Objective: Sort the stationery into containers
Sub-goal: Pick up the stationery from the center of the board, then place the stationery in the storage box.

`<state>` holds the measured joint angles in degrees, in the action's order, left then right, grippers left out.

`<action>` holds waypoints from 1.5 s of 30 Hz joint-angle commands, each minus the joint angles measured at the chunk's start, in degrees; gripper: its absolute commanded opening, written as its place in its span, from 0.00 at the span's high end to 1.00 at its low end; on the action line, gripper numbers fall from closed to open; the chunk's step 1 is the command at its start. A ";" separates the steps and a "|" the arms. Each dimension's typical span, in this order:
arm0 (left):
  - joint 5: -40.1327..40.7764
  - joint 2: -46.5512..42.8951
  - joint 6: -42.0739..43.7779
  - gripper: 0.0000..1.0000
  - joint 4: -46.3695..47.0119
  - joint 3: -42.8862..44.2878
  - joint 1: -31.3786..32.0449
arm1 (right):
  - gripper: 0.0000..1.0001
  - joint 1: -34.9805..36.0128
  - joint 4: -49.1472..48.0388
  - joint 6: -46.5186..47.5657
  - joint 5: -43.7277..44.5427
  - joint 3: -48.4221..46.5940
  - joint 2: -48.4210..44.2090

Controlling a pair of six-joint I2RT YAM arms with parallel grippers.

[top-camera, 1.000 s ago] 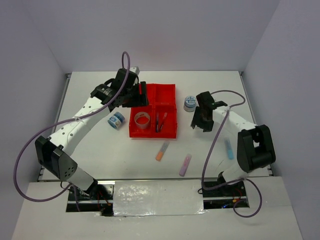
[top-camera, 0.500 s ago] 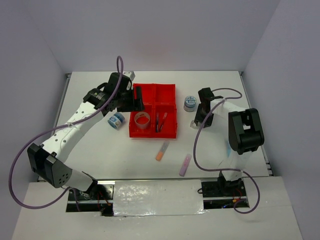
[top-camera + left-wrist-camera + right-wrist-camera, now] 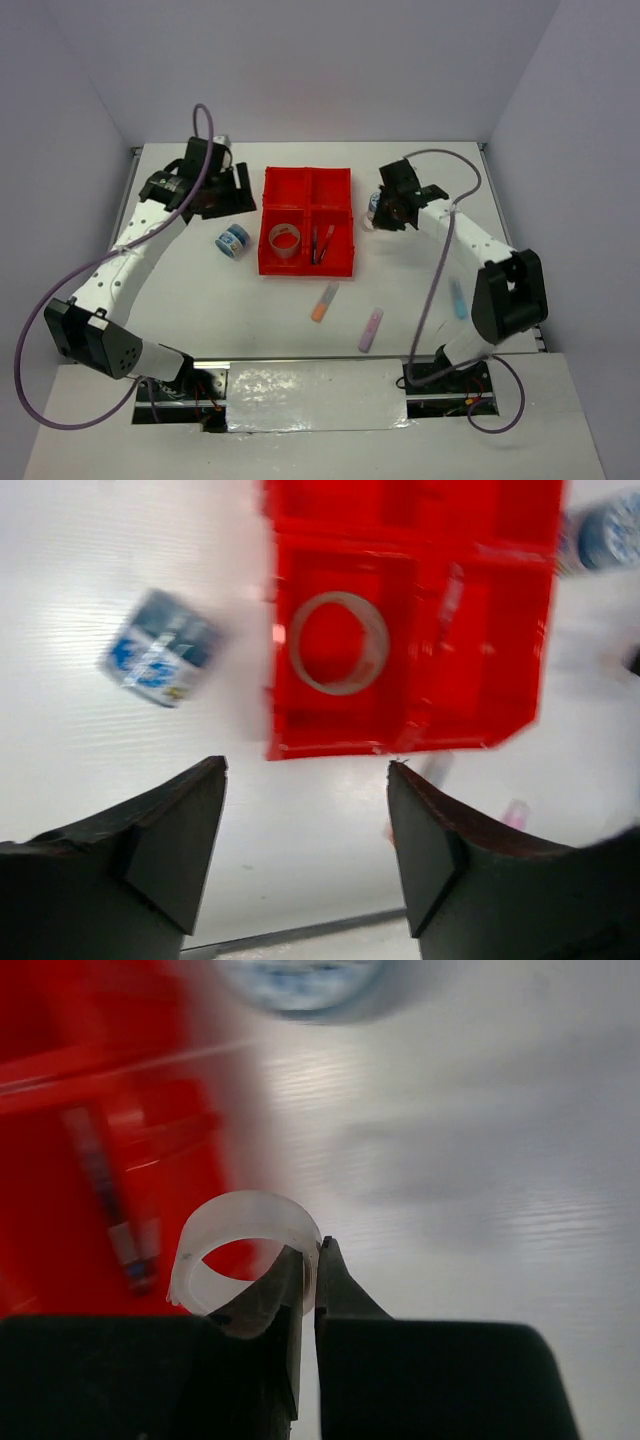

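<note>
The red tray point(image 3: 307, 176) with its containers sits mid-table. A tan tape ring point(image 3: 285, 239) lies in its near-left compartment, red and blue pens point(image 3: 320, 243) in the near-right one. My right gripper point(image 3: 315, 1245) is shut on a clear tape ring point(image 3: 245, 1250), just right of the tray point(image 3: 50, 1110) and close to a blue-white roll point(image 3: 300, 978). In the overhead view this gripper point(image 3: 376, 218) partly hides that roll. My left gripper point(image 3: 305, 770) is open and empty, left of the tray point(image 3: 400, 542) and above the table. A second blue-white roll point(image 3: 233, 241) lies left of the tray.
An orange highlighter point(image 3: 324, 301) and a purple highlighter point(image 3: 371, 329) lie on the table in front of the tray. A light-blue highlighter point(image 3: 458, 297) lies near the right arm's base. Grey walls enclose the table on three sides.
My right gripper has shut on the clear tape ring and carried it toward the tray's right side. My left arm has drawn back leftward, off the tray.
</note>
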<state>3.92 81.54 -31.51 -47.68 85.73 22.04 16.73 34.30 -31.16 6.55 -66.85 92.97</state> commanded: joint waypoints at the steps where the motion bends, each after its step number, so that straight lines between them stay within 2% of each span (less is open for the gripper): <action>1: 7.14 -2.79 -0.75 0.20 -4.34 0.59 -6.73 | 1.00 9.35 -2.66 -4.08 -0.57 -8.36 -6.84; 2: 6.63 -2.87 -0.92 0.19 -4.96 -0.12 -11.19 | 1.00 13.72 -2.40 -4.52 -0.48 -10.04 -6.05; 6: 4.95 -4.80 0.13 0.16 -4.18 -2.59 -18.61 | 1.00 22.53 0.66 -5.41 0.57 -20.23 3.41; 9: 3.64 -6.12 1.88 0.15 -3.21 -3.03 -19.76 | 1.00 26.23 3.12 -4.09 1.54 -28.84 11.32; 13: 0.04 -7.70 2.68 0.15 -2.68 -5.31 -19.76 | 1.00 27.48 5.51 -2.51 1.80 -38.42 20.04; 14: -1.01 -8.23 3.11 0.11 -2.33 -6.01 -19.76 | 1.00 27.48 5.60 -1.90 1.80 -39.40 21.28; 15: -0.85 -9.54 3.03 0.03 -2.07 -7.06 -19.76 | 1.00 27.65 5.25 -1.54 1.37 -40.89 23.20; 16: -0.33 -10.16 2.94 0.01 -1.98 -7.51 -19.76 | 1.00 27.57 5.33 -1.36 1.19 -41.77 24.27; 19: 0.82 -12.54 3.55 0.01 -1.36 -9.18 -19.76 | 1.00 27.65 7.44 -0.13 1.10 -46.25 28.40; 24: -0.23 -13.77 4.00 0.01 -0.75 -11.64 -19.76 | 0.94 27.65 7.71 -0.39 1.36 -46.27 30.78; 27: -0.32 -14.04 4.61 0.01 -0.40 -12.43 -19.76 | 0.82 27.65 8.05 -0.31 1.80 -47.22 31.92; 30: 0.12 -13.86 4.96 0.01 -0.57 -12.43 -19.76 | 0.81 27.74 10.34 -0.39 2.86 -49.16 33.42; 39: 0.47 -12.72 5.23 0.01 -0.31 -13.40 -19.76 | 0.78 27.65 10.43 -0.22 3.38 -46.27 31.31; 43: 0.73 -12.19 5.31 0.01 0.13 -13.22 -19.76 | 0.74 27.65 9.73 0.48 2.86 -44.07 30.78; 45: 0.56 -11.67 5.49 0.01 0.22 -12.87 -19.67 | 0.66 27.65 9.55 0.83 2.95 -43.72 30.78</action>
<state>4.60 68.93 -27.31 -49.23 72.73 2.17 44.47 43.77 -31.46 8.47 -111.28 125.32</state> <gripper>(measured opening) 0.994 0.315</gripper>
